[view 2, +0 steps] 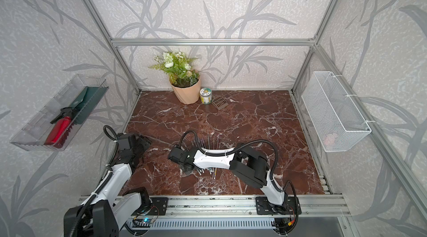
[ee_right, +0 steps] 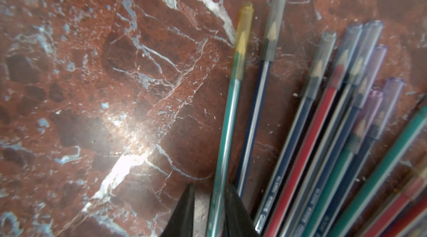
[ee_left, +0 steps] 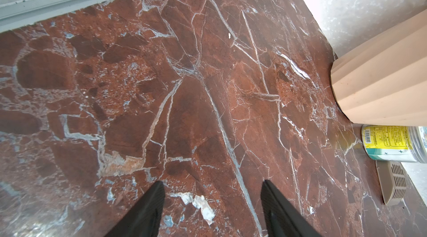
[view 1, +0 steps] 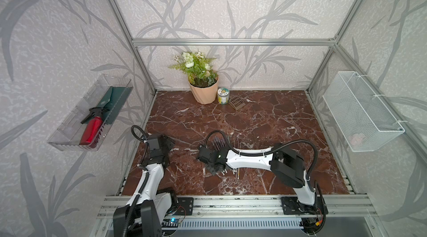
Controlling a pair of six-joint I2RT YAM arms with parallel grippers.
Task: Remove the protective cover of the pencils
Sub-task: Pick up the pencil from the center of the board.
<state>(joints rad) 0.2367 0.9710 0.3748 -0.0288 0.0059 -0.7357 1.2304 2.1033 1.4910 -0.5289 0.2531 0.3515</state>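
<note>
Right jaws, slightly apart, straddle a glossy yellow-capped green pencil [ee_right: 230,118]; left jaws gape above veined marble [ee_left: 184,85].

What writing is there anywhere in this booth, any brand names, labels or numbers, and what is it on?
No text here can be read for certain.
White print along the barrels of the pencils, right wrist view: too blurred to read.
Small print and a barcode on the yellow label of the jar, left wrist view: too small to read.

You're working on a red-brown marble tabletop [view 1: 265,120]. Pencils [ee_right: 298,155] lie fanned near its front. A flower pot [view 1: 204,92], jar [view 1: 223,96] and slotted block [view 1: 236,103] stand at the back.
</note>
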